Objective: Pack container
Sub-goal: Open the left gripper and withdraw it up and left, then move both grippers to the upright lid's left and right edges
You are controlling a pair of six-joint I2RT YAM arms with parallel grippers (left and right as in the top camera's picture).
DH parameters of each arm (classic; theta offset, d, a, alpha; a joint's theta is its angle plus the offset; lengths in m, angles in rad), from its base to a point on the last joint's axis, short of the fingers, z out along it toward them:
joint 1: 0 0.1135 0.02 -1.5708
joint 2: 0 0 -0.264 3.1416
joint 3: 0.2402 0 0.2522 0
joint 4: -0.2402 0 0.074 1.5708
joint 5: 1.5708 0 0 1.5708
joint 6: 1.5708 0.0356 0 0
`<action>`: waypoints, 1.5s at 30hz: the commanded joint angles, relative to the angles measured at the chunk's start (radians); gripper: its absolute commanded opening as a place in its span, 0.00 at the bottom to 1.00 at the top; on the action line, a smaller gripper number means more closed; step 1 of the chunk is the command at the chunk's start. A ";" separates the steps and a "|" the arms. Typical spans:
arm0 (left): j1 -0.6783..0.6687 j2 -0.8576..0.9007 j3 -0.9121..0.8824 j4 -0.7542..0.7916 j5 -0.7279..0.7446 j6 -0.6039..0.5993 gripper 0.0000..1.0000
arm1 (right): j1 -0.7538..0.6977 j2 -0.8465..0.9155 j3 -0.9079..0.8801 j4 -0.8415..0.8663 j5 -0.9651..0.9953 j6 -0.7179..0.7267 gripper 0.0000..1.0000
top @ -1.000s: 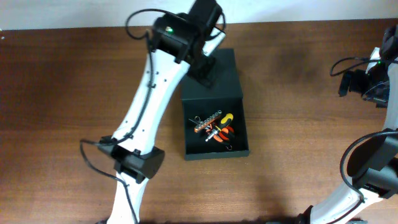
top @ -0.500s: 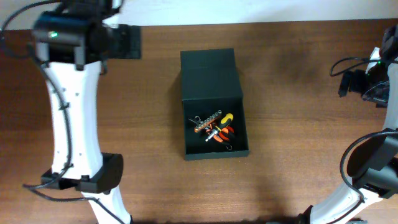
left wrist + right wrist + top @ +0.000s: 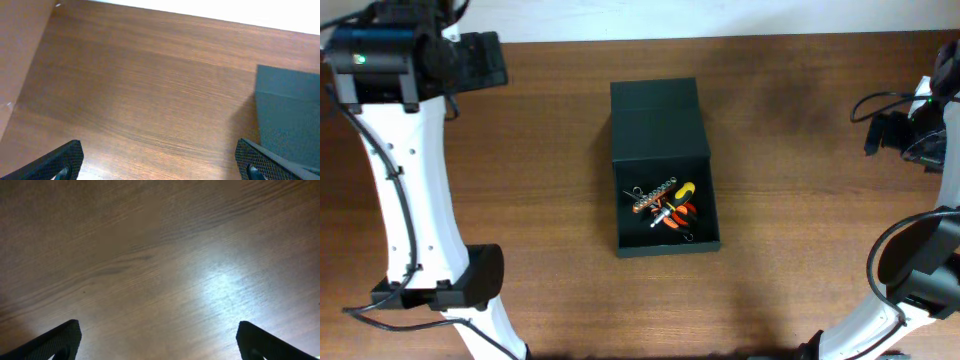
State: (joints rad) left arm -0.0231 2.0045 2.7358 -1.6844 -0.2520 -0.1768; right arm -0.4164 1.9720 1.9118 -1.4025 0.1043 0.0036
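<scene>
The black container lies at the table's middle, its lid open at the far end. Inside rest a strip of screwdriver bits and yellow and orange hand tools. My left gripper hovers at the back left, well away from the container and open with nothing in it. In the left wrist view its fingertips frame bare wood, and the container's lid shows at the right edge. My right gripper is at the far right, open over bare wood, its fingertips wide apart.
The table's back edge meets a white wall. A brown panel borders the table on the left. The left arm's base stands at the front left. The right arm's cables loop near its wrist.
My left arm has swung away from the container's lid to the back left corner of the table. The lid stays open. The right arm has not moved.
</scene>
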 commanded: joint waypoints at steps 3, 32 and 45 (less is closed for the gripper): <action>0.046 -0.008 -0.020 -0.003 0.008 -0.017 0.99 | -0.003 -0.018 -0.004 0.089 -0.091 0.010 0.99; 0.045 0.071 -0.435 0.124 0.195 -0.260 0.02 | 0.154 0.024 -0.005 0.195 -0.591 0.062 0.04; 0.025 0.073 -0.730 0.412 0.422 -0.260 0.02 | 0.260 0.148 -0.005 0.291 -0.653 0.068 0.04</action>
State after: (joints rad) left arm 0.0147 2.0743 2.0487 -1.2987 0.1104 -0.4221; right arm -0.1566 2.0892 1.9118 -1.1198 -0.4927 0.0719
